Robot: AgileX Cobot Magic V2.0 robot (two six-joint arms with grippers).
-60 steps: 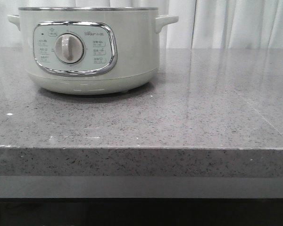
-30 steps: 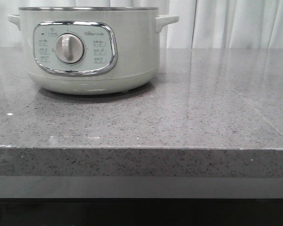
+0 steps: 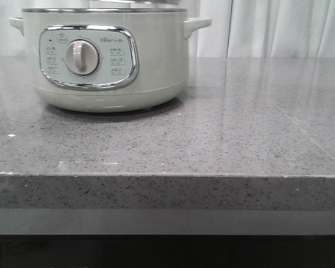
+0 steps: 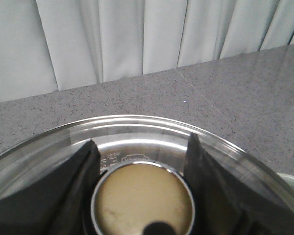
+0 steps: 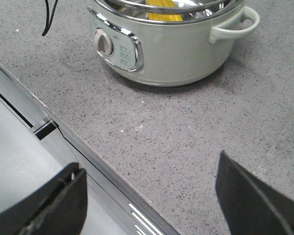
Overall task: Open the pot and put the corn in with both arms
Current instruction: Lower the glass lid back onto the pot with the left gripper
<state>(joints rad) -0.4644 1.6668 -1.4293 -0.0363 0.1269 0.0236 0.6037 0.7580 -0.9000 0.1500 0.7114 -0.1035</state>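
The pot (image 3: 103, 58) is sitting on the left half of a speckled grey stone counter (image 3: 240, 134). It is round, smooth and pale grey-green, with a steel rim, a small looped handle on each side, and a chrome-framed panel holding a round dial (image 3: 82, 57). White curtains (image 3: 279, 28) are hanging behind it in soft folds.

The counter is running polished and flat to a squared front edge, and the whole right half is lying bare up to the curtains. A thin black cable (image 5: 50, 14) is hanging in the air beside the pot.

The left end effector (image 4: 142, 196) is sitting directly over the pot, its two dark fingers (image 4: 213, 196) flanking the round, chrome-ringed knob (image 4: 143, 200) of a clear glass lid (image 4: 137, 129); they are standing tight against the knob's sides, so it is appearing to grip it. In the right wrist view the corn (image 5: 161, 10) is showing as a bright yellow shape inside the pot, under the lid.

The right end effector (image 5: 152, 196) is hovering near the counter's front edge, well apart from the pot, with its fingers spread wide and nothing between them.
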